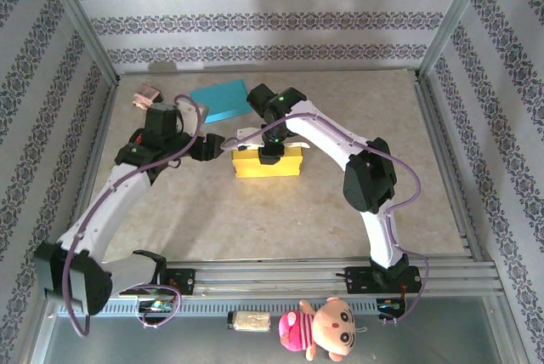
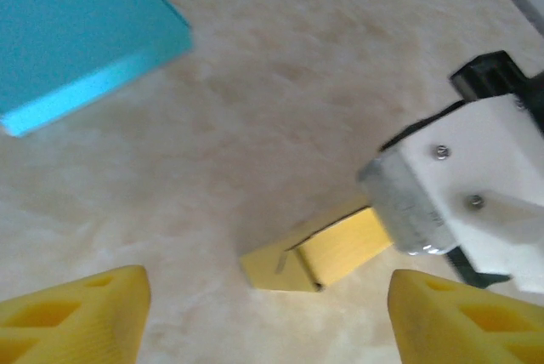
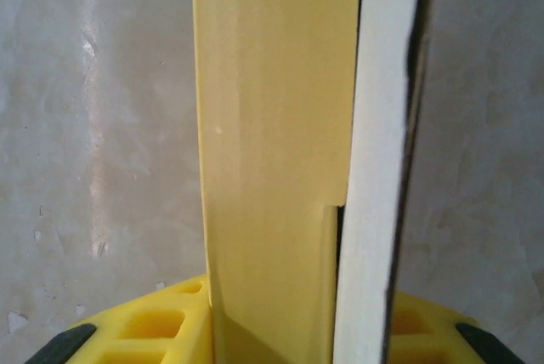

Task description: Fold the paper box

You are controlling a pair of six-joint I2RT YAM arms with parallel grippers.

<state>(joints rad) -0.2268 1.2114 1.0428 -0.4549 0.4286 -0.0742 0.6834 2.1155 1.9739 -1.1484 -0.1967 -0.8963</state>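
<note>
The yellow paper box (image 1: 268,162) lies in the middle of the table. My right gripper (image 1: 270,151) comes down on its top from behind. In the right wrist view the box (image 3: 272,126) stands between the yellow fingers (image 3: 153,330), with its yellow wall and a white edge filling the gap, so my right gripper (image 3: 289,334) is shut on it. My left gripper (image 1: 212,147) hovers just left of the box. From the left wrist, the box end (image 2: 331,253) lies ahead, apart from the wide-open left gripper (image 2: 272,321), which holds nothing.
A teal flat box (image 1: 219,100) lies behind the yellow one, also seen from the left wrist as a teal slab (image 2: 76,41). A small pink object (image 1: 146,96) sits at the back left. A plush doll (image 1: 327,330) lies below the front rail.
</note>
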